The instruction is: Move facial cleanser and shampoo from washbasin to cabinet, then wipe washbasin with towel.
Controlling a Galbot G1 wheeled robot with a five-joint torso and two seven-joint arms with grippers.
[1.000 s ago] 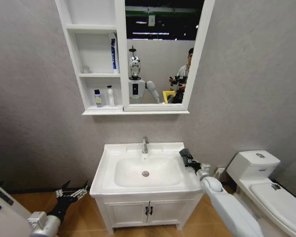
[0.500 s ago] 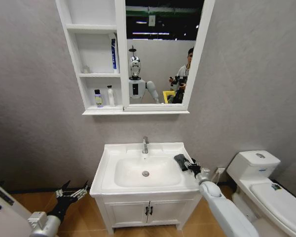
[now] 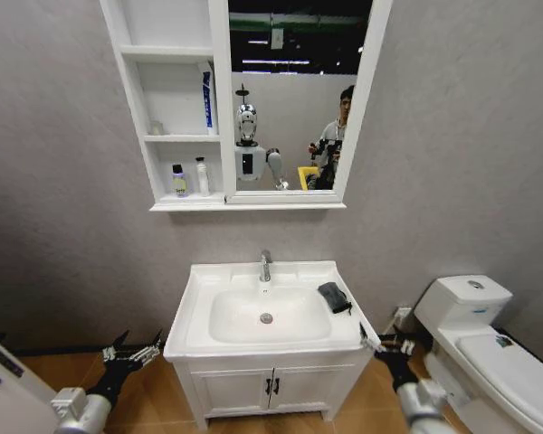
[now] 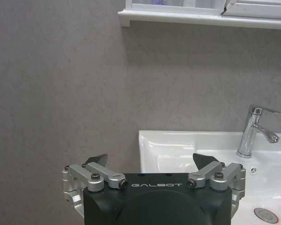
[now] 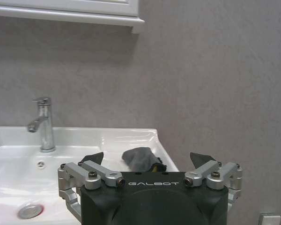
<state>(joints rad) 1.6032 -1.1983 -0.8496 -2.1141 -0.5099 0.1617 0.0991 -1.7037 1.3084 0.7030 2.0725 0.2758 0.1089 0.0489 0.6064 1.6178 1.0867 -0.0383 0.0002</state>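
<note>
Head view: towel lies crumpled on the right rim of the washbasin, beside the bowl, right of the faucet. Two small bottles stand in the bottom niche of the cabinet, a tube in the middle niche. Left gripper low, left of the basin, jaws spread, empty. Right gripper low by the basin's right front corner, clear of the towel, jaws spread, empty.

Left wrist view: left gripper open, washbasin and faucet ahead.

Right wrist view: right gripper open, towel on the rim beyond it, apart from the fingers.
</note>
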